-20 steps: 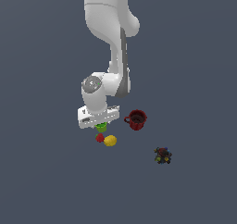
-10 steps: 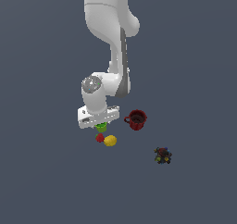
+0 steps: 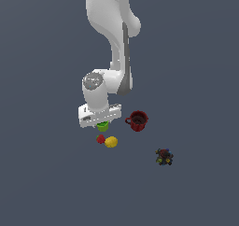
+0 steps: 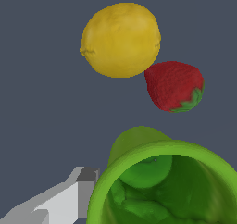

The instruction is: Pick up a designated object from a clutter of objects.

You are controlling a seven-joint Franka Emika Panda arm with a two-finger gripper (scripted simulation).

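Starting to lift the small bright green plastic cup (image 4: 162,181) | a slight upward shift is seen since a second ago | claw (image 3: 101,121) state cannot be told | yellow lemon (image 3: 111,142), red strawberry (image 3: 100,138) beside | lift judged just begun

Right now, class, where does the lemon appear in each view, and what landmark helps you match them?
Exterior view: the lemon lies below the claw, toward the bottom.
Wrist view: the lemon fills the upper middle.
Shared landmark: the strawberry right beside it in both.
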